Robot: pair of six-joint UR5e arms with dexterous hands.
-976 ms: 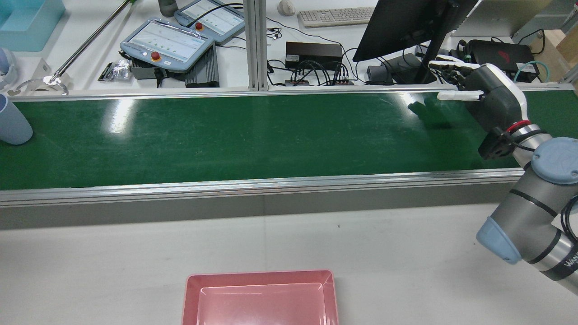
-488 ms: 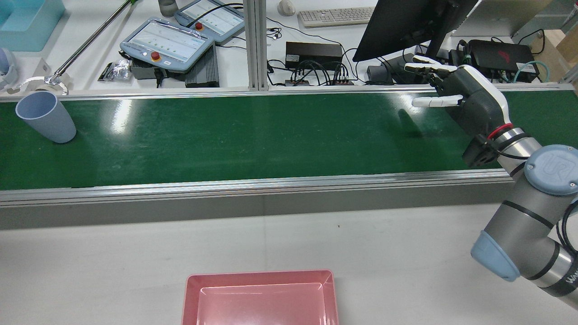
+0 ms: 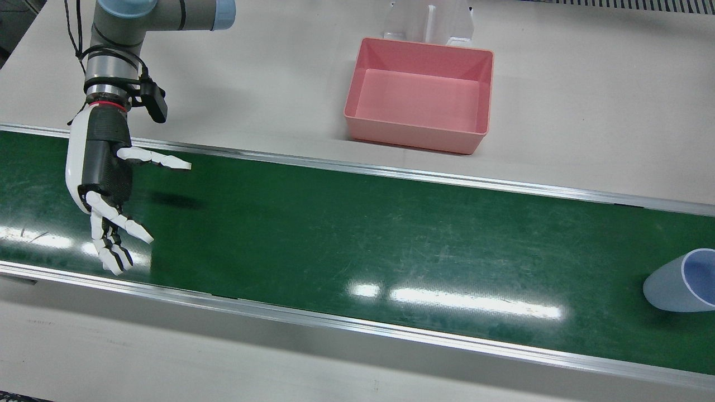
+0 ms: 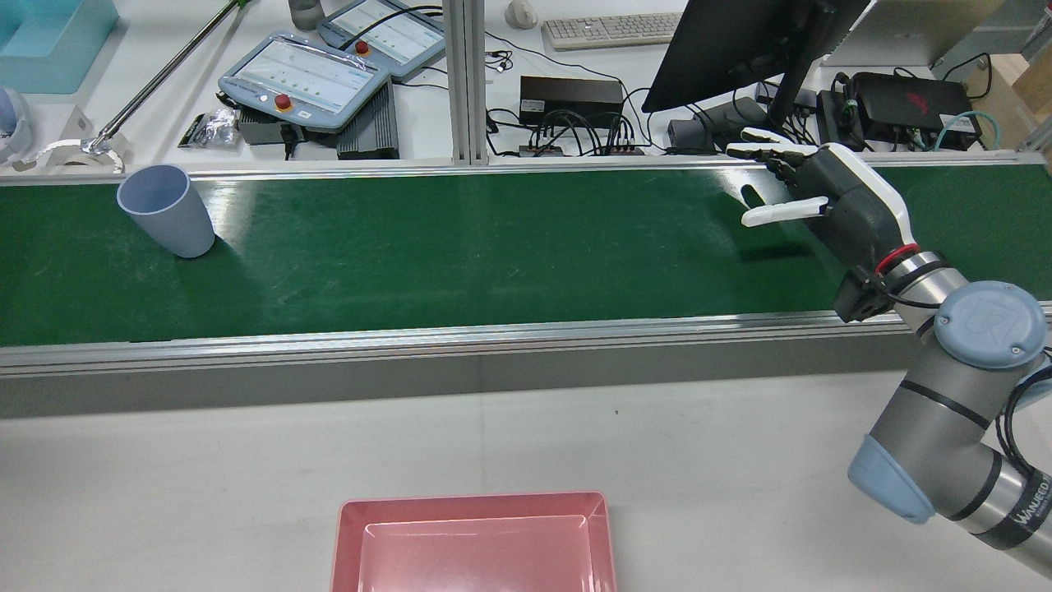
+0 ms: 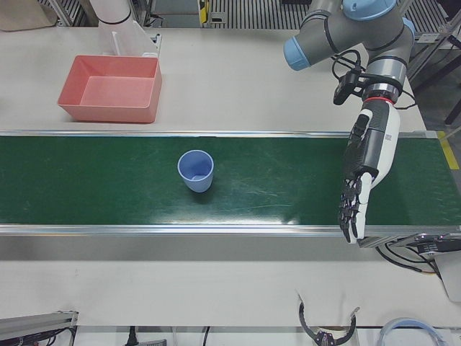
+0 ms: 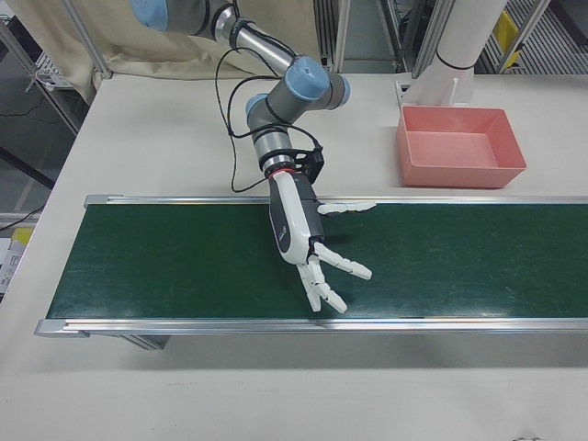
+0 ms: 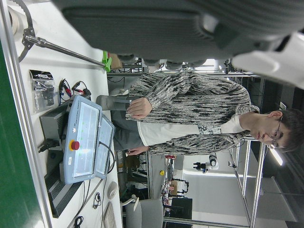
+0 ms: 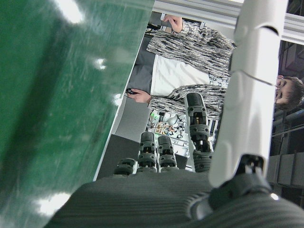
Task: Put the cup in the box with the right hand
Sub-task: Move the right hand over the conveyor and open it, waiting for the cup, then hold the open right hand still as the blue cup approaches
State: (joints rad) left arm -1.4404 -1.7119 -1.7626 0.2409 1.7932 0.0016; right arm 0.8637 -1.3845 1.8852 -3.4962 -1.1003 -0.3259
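Glossy, scuffed green belt (image 4: 460, 247) with brushed-metal rails; matt plastic cup (image 4: 167, 210); smooth, shiny pink plastic box (image 3: 420, 95).

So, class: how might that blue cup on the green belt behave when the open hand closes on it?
The blue cup looks like thin plastic, probably light. It narrows toward its base, so a sideways nudge could tip it. Its smooth wall may slip in the right hand.

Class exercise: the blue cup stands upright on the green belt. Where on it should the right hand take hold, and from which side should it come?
Probably the side wall of the blue cup, around its middle, coming in level along the green belt from the side facing the right hand. The cup stands upright, mouth up, its smooth wall widening towards the rim, so spread fingers can wrap round it. That hand is open and far from the cup.
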